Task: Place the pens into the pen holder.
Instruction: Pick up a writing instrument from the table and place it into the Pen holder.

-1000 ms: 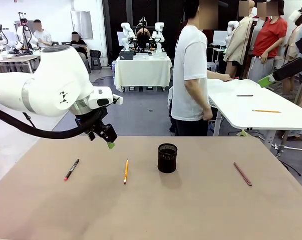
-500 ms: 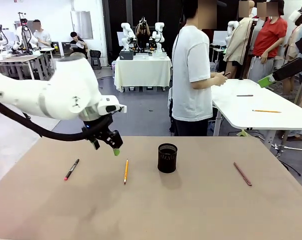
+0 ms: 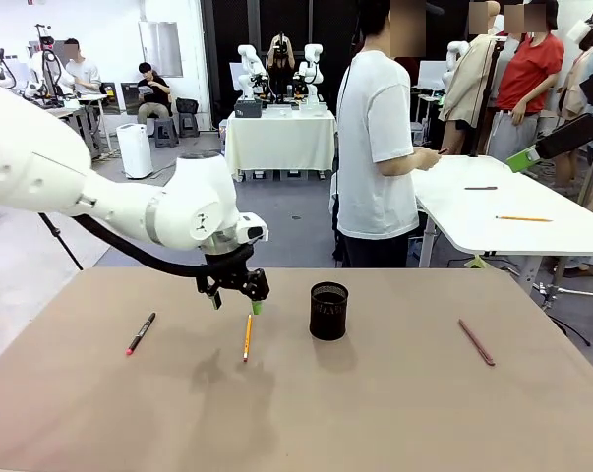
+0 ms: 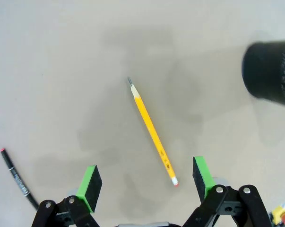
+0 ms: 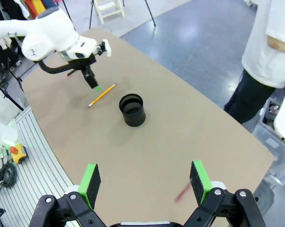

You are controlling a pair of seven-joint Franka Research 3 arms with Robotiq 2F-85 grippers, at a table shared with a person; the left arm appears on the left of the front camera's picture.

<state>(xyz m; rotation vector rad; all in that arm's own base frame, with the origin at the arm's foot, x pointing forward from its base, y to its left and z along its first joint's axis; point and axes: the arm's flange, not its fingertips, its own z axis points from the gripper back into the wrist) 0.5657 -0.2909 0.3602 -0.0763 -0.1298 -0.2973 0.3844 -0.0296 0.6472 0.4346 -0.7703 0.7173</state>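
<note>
Pencil first: the orange-yellow pencil [image 4: 152, 133] lies flat on the tan table [image 3: 394, 413]. In my left wrist view its eraser end sits between the green pads of the left gripper [image 4: 146, 177]. That gripper's jaws are spread wide with nothing in them, and from the front it hovers just above the pencil's far end. The black mesh pen holder [image 3: 328, 311] stands upright just to the pencil's right, not touching it. The black pen with the red end [image 3: 141, 333] lies well off to the left, and the reddish-brown pen [image 3: 476, 341] lies well apart on the right. My right gripper [image 5: 145, 177] hangs high over the table, pads wide apart and empty, looking down on the holder. A person in a white T-shirt [image 3: 375, 147] stands at the far side.
</note>
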